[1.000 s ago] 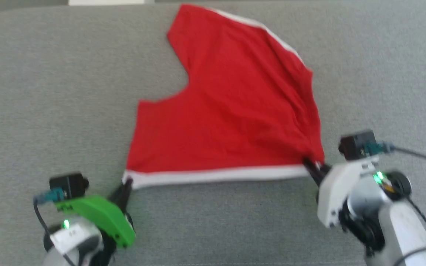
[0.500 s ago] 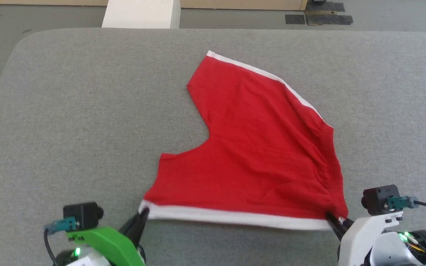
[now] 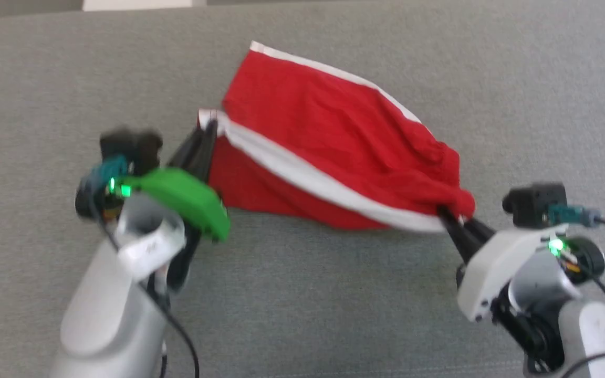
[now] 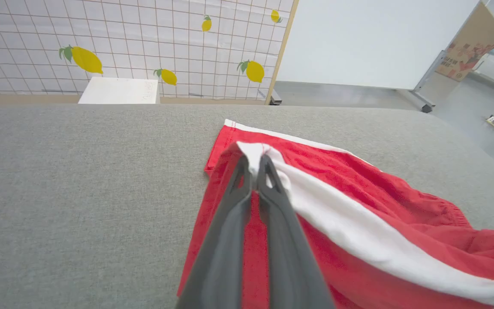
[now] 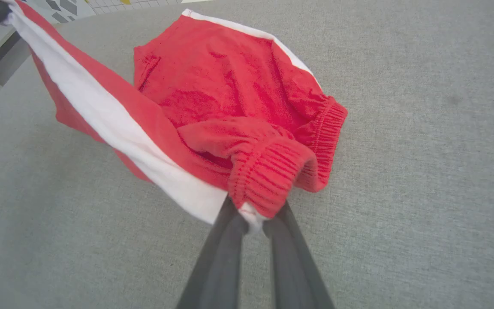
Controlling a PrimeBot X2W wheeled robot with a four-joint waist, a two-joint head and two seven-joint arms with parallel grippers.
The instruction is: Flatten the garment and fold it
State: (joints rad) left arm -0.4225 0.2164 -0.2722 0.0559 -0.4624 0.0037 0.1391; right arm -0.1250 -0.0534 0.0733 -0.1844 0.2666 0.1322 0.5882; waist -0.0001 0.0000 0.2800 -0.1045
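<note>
Pinches the garment at both ends of its white band, left gripper and right gripper clamped shut. Holds left end raised, likely for folding.

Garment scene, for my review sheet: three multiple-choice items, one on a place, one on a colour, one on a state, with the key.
1. Where does the left gripper grip the garment? A) the end of its edge band B) mid red panel C) a pocket
2. What colour is that band? A) blue B) white C) black
3. What is the right gripper's state? A) open B) shut, empty C) shut on the garment
Key: 1 A, the left wrist view shows it pinching the band's end; 2 B, it runs white between the grippers; 3 C, fabric bunches in its closed jaws.
</note>
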